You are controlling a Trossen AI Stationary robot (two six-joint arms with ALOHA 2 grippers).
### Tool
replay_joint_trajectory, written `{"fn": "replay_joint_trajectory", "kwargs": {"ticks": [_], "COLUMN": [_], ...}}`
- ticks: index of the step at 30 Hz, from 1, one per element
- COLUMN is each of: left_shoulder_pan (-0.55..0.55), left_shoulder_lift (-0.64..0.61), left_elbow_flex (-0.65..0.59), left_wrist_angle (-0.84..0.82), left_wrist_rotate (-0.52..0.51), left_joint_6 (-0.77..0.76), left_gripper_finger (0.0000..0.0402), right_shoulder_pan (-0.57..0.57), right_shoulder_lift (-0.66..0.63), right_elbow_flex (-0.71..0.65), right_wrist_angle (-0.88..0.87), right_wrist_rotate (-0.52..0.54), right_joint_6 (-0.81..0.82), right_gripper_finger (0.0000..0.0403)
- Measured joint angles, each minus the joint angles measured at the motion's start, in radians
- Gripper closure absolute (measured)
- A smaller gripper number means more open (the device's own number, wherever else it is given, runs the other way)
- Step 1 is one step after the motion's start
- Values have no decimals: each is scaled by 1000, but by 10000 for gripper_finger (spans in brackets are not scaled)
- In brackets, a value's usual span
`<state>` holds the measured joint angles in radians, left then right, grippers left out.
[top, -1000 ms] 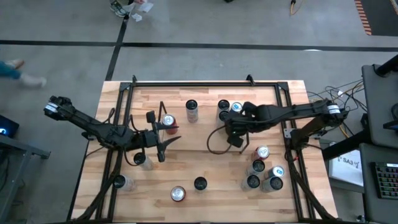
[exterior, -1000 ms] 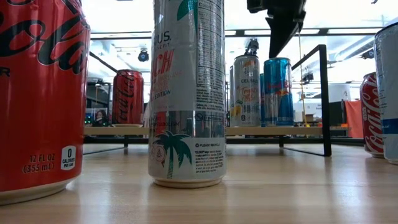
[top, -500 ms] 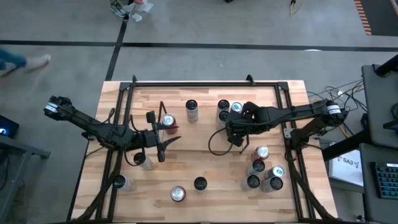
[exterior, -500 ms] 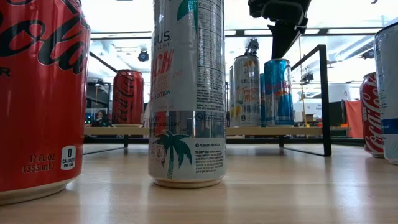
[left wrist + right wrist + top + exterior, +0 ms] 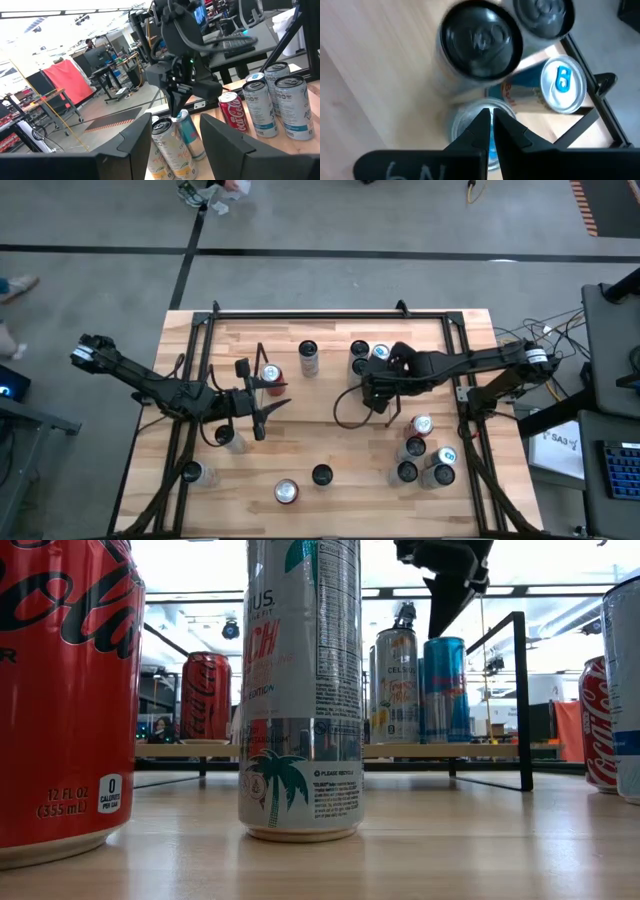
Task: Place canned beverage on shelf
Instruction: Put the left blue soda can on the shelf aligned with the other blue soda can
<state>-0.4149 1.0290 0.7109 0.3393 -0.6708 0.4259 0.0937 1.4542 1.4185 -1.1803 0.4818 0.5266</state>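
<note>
We see the shelf [image 5: 330, 380] lying across the middle of the table [image 5: 330, 445], its thin black wire end frames at 9 and 3 o'clock of the light wood base. On it stand a red cola can [image 5: 270, 375] toward 9 o'clock, a dark-topped can [image 5: 308, 358] just at 3 o'clock of that one, and a tight cluster of 4 cans [image 5: 366, 356] farther toward 3 o'clock. In the low view that cluster reads as a silver Celsius can [image 5: 397, 685] with a blue energy drink can [image 5: 446, 688] touching it on the right.

The right gripper [image 5: 376, 394] hangs over the shelf just at 6 o'clock of the cluster, its fingers pressed together and holding nothing. In its wrist view the closed fingertips [image 5: 491, 125] sit above a silver can top [image 5: 475, 125], with a dark can top [image 5: 482, 37] and a blue-tabbed can top [image 5: 563, 82] close by.

The left gripper [image 5: 252, 408] hangs high near the shelf's 9 o'clock end, at 6 o'clock of the red cola can. Its fingers [image 5: 135, 145] stand apart with nothing between them.

Off the shelf, 5 cans [image 5: 425, 455] are grouped at 5 o'clock of the table. 2 clear-looking cans [image 5: 198, 472] stand toward 8 o'clock, and a red-topped can [image 5: 287, 491] and a dark-topped one [image 5: 321, 475] stand at 6 o'clock.
</note>
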Motion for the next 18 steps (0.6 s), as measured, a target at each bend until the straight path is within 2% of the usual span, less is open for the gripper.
{"fn": "replay_joint_trajectory", "kwargs": {"ticks": [5,11,18], "left_shoulder_pan": [0,0,0], "left_shoulder_lift": [0,0,0], "left_elbow_flex": [0,0,0], "left_wrist_angle": [-3,-4,-3], "left_wrist_rotate": [0,0,0], "left_joint_6": [1,3,3], "left_gripper_finger": [249,249,249], "right_shoulder_pan": [0,0,-3], "right_shoulder_lift": [-9,-10,-10], "right_elbow_flex": [46,69,35], "right_wrist_angle": [-5,-27,-47], "right_wrist_rotate": [-37,-295,-273], "right_joint_6": [-2,0,0], "right_gripper_finger": [390,390,390]}}
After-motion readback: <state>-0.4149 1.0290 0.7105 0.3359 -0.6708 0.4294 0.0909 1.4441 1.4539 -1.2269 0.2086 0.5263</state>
